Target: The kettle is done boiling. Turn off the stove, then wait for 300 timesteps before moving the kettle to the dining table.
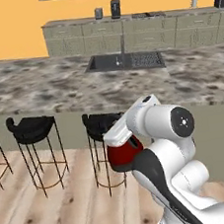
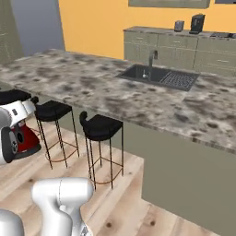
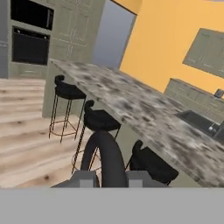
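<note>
Left base view: kettle (image 1: pixel 123 153) is red and hangs in the air under the white arm, low down, in front of a black stool (image 1: pixel 100 125). The big speckled worktop (image 1: pixel 41 88) is well above and ahead of it, with a dark sink (image 1: pixel 126 61) set in its middle. Another stool (image 1: pixel 31 129) stands to the left.

Right base view: kettle (image 2: pixel 25 138) peeks out red beside the white arm at the left edge, over the wood floor (image 2: pixel 124 203). The worktop (image 2: pixel 92 87) runs across, with the sink (image 2: pixel 159 76) far along it. Two stools (image 2: pixel 99 126) stand between the kettle and the worktop edge.

Hand view: black arched handle (image 3: pixel 107 157) of the kettle rises between the two finger tips. The hand (image 3: pixel 110 178) is closed tight on that handle. The worktop (image 3: pixel 131 105) stretches away ahead, higher than the stools (image 3: pixel 68 91).

Step now: I think this is the carry to the worktop.

How to do it well: lift the kettle higher than the worktop edge first, so it goes over the stools and does not bump them. Keep it level. Set it down on a bare speckled part, away from the sink, then let go.
</note>
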